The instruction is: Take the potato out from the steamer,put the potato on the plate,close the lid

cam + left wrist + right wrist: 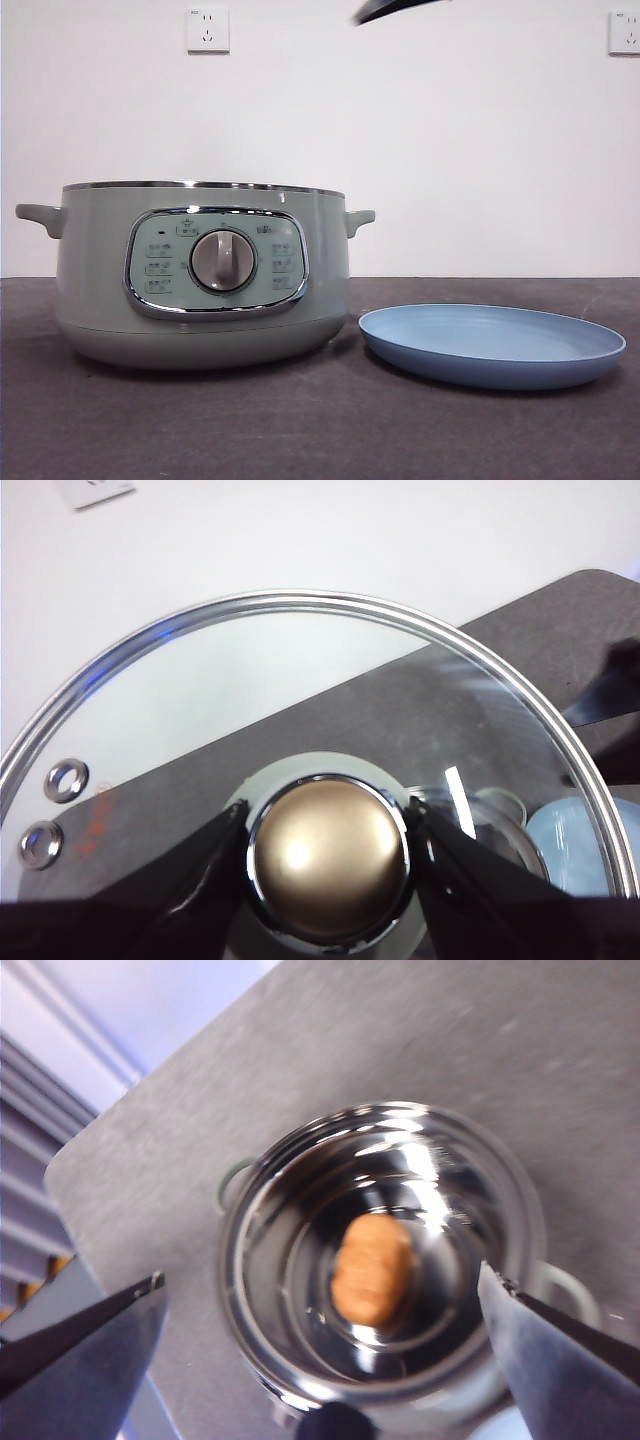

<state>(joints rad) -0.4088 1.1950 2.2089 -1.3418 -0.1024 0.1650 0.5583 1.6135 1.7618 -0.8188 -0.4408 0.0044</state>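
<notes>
The sage-green steamer [205, 275] stands open on the left of the table, without its lid. In the right wrist view the orange-brown potato [372, 1268] lies in the middle of the steamer's shiny steel bowl [300, 1290]. My right gripper [320, 1310] is open and hangs high above the bowl; its black tip [395, 8] shows at the top of the front view. My left gripper [330, 855] is shut on the knob [328, 858] of the glass lid [300, 680] and holds it in the air, out of the front view. The blue plate [492, 345] lies empty to the right of the steamer.
The table [320, 430] is dark grey, with a white wall and two sockets [207, 29] behind it. The steamer's side handles [38, 217] stick out left and right. The plate's edge also shows through the lid [575, 845].
</notes>
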